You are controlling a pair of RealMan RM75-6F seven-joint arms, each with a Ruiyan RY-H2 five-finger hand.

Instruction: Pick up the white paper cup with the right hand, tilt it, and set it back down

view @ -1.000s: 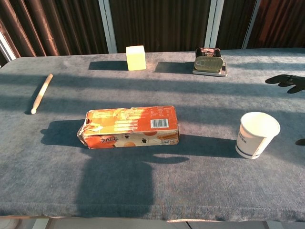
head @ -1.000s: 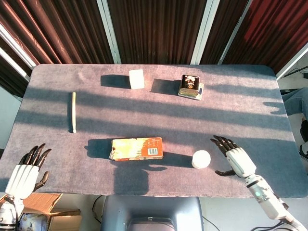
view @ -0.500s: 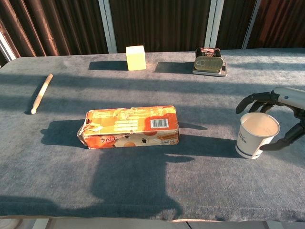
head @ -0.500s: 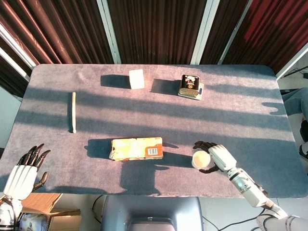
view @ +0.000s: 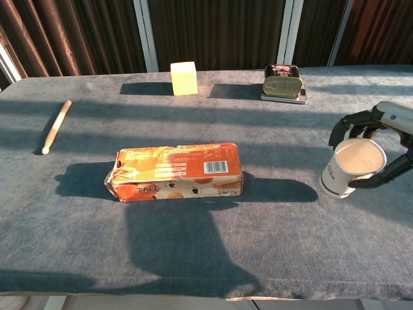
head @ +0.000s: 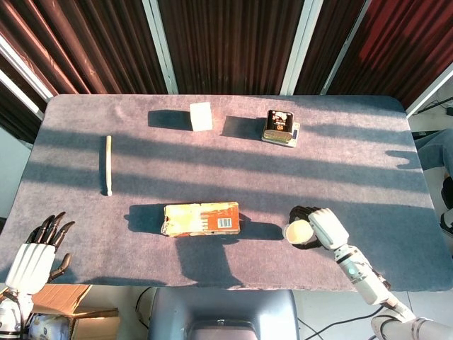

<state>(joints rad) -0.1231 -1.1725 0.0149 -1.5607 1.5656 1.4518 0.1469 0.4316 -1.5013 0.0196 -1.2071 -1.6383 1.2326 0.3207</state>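
Observation:
The white paper cup (head: 298, 231) (view: 352, 168) is near the table's front right, tipped slightly toward the camera in the chest view. My right hand (head: 320, 227) (view: 381, 139) wraps around it from the right, with fingers curled over its far side and the thumb on its near side. My left hand (head: 37, 249) hangs off the table's front left corner with its fingers spread and nothing in it; the chest view does not show it.
An orange carton (head: 201, 218) (view: 175, 171) lies on its side left of the cup. At the back stand a pale yellow block (head: 201, 116) (view: 184, 78) and a dark tin (head: 280, 127) (view: 282, 82). A wooden stick (head: 109, 164) (view: 56, 125) lies at the left.
My right hand swung in from the right and closed around the cup. The cup has since shifted a little and tilted. The left hand stayed put.

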